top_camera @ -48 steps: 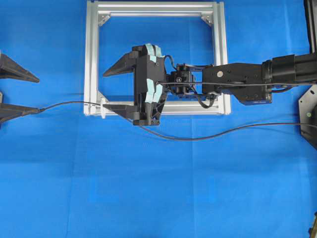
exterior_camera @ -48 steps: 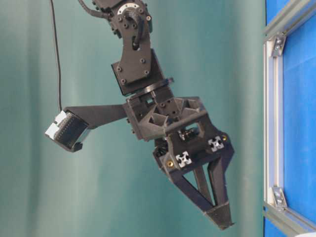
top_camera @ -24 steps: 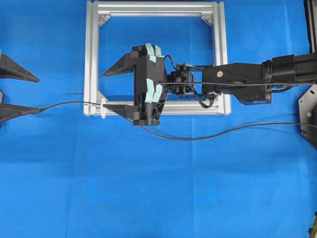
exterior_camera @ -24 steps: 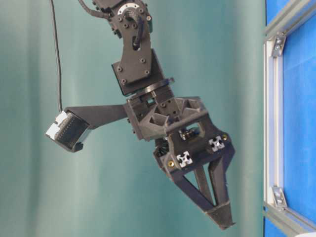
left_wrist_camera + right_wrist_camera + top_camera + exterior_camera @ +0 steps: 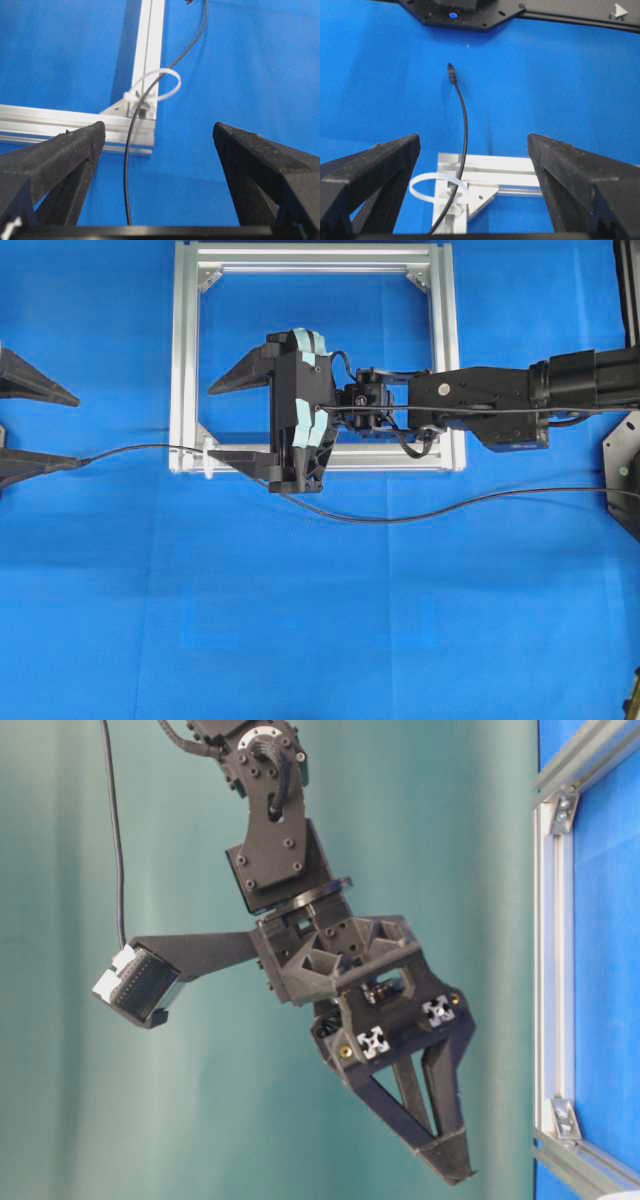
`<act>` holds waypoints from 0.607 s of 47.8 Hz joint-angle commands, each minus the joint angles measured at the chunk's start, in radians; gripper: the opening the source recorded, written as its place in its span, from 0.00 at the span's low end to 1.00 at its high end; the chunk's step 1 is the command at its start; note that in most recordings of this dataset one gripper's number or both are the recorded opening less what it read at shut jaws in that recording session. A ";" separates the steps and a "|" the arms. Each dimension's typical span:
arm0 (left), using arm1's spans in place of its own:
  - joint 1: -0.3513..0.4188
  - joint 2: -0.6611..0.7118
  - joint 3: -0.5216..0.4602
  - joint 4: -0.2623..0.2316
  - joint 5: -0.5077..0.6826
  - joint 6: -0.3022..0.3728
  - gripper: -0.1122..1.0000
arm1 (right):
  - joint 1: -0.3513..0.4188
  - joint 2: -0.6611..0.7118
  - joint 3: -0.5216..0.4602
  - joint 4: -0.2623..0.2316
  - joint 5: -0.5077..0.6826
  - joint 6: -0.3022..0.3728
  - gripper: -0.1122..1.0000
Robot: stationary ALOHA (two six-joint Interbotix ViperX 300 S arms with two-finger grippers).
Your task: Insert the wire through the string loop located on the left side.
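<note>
The thin black wire (image 5: 400,517) comes in from the right, passes under my right gripper (image 5: 225,418) and ends in its plug tip (image 5: 85,460) by the lower finger of my left gripper (image 5: 70,430). The small white string loop (image 5: 207,455) sits at the front left corner of the silver frame (image 5: 186,360). In the left wrist view the wire (image 5: 127,165) appears to run through the loop (image 5: 161,71). It lies loose on the table, well below the open left gripper (image 5: 159,131). The right gripper (image 5: 473,141) hangs open above the loop (image 5: 411,189) and wire.
Blue cloth covers the table around the frame (image 5: 150,30). The right arm (image 5: 480,405) stretches across the frame from the right. Black fixtures (image 5: 625,475) stand at the right edge. The table-level view shows one arm's gripper (image 5: 440,1160) side-on beside the frame (image 5: 553,970).
</note>
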 commanded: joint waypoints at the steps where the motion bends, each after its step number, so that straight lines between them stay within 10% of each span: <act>1: -0.002 0.006 -0.011 0.003 -0.008 0.002 0.87 | -0.003 -0.038 -0.015 0.003 -0.005 0.002 0.97; 29: -0.002 0.006 -0.011 0.003 -0.011 0.002 0.86 | -0.003 -0.038 -0.014 0.003 -0.005 0.008 0.97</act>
